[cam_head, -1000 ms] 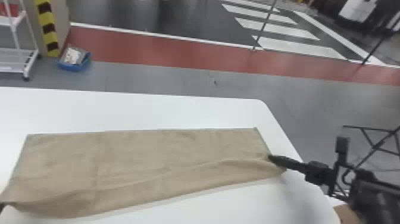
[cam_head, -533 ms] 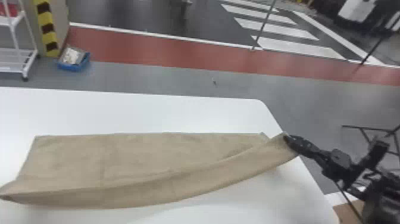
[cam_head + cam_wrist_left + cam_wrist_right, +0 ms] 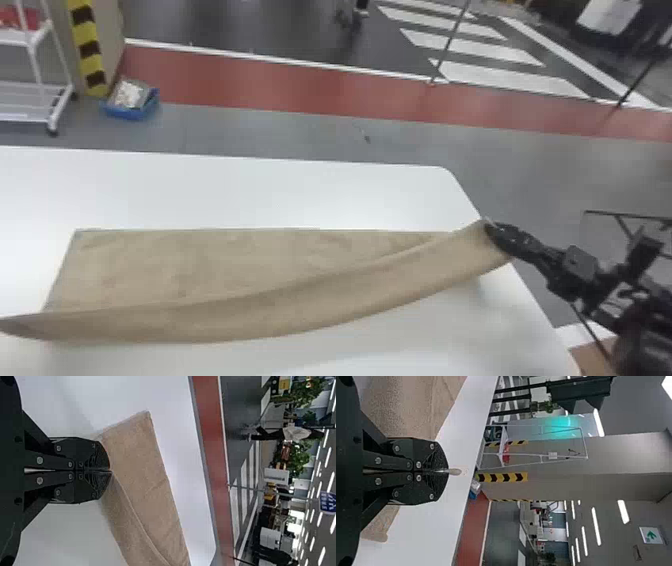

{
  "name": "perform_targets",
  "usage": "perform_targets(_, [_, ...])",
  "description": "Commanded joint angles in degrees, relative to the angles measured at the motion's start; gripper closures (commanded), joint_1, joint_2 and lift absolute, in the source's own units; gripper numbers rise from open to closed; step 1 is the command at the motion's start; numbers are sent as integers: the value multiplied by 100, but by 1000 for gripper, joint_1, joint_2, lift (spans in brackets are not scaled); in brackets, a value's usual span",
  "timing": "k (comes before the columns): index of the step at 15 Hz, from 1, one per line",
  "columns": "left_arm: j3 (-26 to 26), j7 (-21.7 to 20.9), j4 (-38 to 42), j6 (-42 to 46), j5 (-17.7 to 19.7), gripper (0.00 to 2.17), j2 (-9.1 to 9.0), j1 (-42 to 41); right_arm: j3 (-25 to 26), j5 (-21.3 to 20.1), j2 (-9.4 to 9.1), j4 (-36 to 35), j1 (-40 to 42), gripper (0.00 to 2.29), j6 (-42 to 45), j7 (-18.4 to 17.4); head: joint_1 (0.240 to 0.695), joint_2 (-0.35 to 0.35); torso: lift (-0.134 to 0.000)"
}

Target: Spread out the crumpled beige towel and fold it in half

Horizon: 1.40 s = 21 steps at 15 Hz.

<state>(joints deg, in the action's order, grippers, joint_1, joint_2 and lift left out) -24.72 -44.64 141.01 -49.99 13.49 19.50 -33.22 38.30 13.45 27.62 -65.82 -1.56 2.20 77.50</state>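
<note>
The beige towel [image 3: 240, 270] lies as a long strip across the white table, its near edge lifted at both ends. At its right end my right gripper [image 3: 492, 232] is shut on a raised corner, held above the table's right edge. In the right wrist view a bit of cloth sticks out past the tips of the right gripper [image 3: 448, 471], with more towel [image 3: 411, 407] behind. The left wrist view has my left gripper [image 3: 111, 471] closed on the lifted edge at the towel's [image 3: 138, 451] other end, the far layer lying flat beyond it.
The white table [image 3: 225, 190] has a rounded far right corner, and bare surface extends beyond and in front of the towel. On the floor past it stand a blue bin [image 3: 131, 107] and a white wire rack [image 3: 37, 85]. A black frame [image 3: 620, 215] is at the right.
My right gripper has risen with its corner, lifting the towel's near edge. At the left end the held edge has also come up off the table.
</note>
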Motion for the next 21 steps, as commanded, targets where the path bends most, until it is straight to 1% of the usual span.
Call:
perform_targets(1, [2, 17, -56, -24, -66, 1710, 1, 9, 29, 0, 15, 218, -55, 1318, 259, -68, 695, -331, -124])
perform_targets(2, [-7, 34, -47, -24, -75, 1710, 1, 97, 20, 53, 33, 218, -90, 1318, 259, -86, 695, -331, -124])
perform_targets(5, [64, 113, -249, -130, -84, 1710, -52, 518, -24, -17, 42, 350, -293, 1318, 347, -315, 695, -330, -124])
perform_targets(7, [310, 201, -566, -218, -224, 1710, -52, 896, -59, -26, 42, 693, -468, 1318, 681, -429, 695, -319, -124])
perform_targets(9, [670, 236, -891, -798, -550, 1710, -52, 1450, -147, -35, 59, 1018, -609, 1318, 1085, -578, 695, -315, -124])
perform_targets(13, [1391, 430, -1550, -851, -910, 1710, -52, 2188, -279, -70, 59, 1431, -741, 1318, 1806, -833, 695, -309, -124])
perform_targets(15, [1646, 623, -1875, -833, -945, 1710, -78, 2470, -279, -70, 59, 1607, -741, 1318, 2122, -1009, 695, -312, -124])
perform_targets(17, [1839, 711, -2218, -798, -963, 1710, -114, 2777, -253, -61, 68, 1765, -750, 1318, 2315, -1158, 695, -320, -124])
perform_targets(18, [1918, 817, -2368, -745, -1042, 1710, -131, 2927, -253, -70, 94, 1871, -750, 1318, 2526, -1246, 695, -329, -124])
perform_targets(21, [2059, 878, -2710, -710, -1059, 1710, -140, 3305, -261, -53, 130, 2082, -750, 1318, 2860, -1475, 695, -340, -124])
